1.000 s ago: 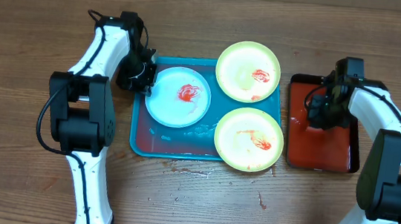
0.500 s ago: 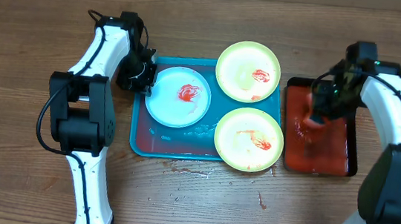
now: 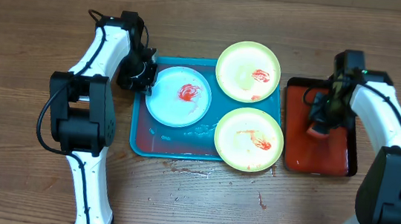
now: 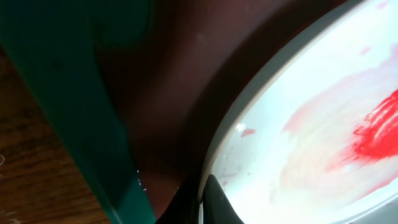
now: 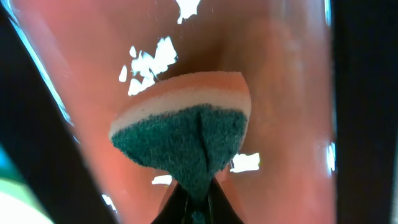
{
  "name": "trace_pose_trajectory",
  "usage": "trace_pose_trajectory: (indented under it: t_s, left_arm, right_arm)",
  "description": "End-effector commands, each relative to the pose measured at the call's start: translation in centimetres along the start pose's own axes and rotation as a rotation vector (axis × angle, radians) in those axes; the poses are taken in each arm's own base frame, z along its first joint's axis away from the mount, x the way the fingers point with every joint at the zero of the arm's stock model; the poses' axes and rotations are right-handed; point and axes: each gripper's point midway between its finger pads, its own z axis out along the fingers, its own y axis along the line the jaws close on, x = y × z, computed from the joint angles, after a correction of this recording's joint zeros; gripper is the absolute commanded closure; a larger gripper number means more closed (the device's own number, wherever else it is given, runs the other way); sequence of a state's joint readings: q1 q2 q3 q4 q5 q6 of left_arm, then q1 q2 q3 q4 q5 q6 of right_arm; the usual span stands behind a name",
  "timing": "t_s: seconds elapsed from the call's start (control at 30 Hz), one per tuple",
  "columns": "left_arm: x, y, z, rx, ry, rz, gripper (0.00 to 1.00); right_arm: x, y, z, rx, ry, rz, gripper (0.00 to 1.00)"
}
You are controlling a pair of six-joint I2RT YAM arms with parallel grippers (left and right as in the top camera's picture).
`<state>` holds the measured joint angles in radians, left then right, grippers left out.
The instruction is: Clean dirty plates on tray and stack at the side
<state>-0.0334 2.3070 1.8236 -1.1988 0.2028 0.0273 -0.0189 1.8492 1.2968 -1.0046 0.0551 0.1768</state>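
Pinching a sponge [image 5: 186, 146], right fingers [image 5: 225, 208] mostly cropped, left fingers [image 4: 221, 202] clamping blue plate [image 3: 178, 96] rim, barely visible

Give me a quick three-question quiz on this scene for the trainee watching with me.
1. True or false: the light-blue plate and both yellow-green plates all show red sauce.
2. The right gripper, over the dark red tray, is shut on: A) a sponge B) a cloth C) nothing.
3. Which plate's rim does the left gripper pinch, and what is that plate lying in?

Key: 1 true. 2 A. 3 the light-blue plate, in the teal tray.
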Motion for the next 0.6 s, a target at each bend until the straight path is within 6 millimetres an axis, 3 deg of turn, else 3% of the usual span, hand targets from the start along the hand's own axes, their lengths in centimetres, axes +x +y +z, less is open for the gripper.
trace_pose_trajectory:
  t_s: [0.0, 0.27, 0.57]
  left_arm:
    - [0.2, 0.1, 1.6, -0.019, 0.027, -0.005, 0.96]
    - [-0.2, 0.1, 1.6, -0.019, 0.009, -0.001, 0.96]
    - [-0.3, 0.1, 1.6, -0.019, 0.005, 0.000, 0.96]
  right_arm:
    - [0.3, -0.3, 1.2, 0.023, -0.013, 0.005, 0.96]
    - [0.2, 0.9, 4.7, -0.059, -0.098, 0.007, 0.96]
    - [4.2, 0.7, 8.2, -0.086, -0.041, 0.090, 0.96]
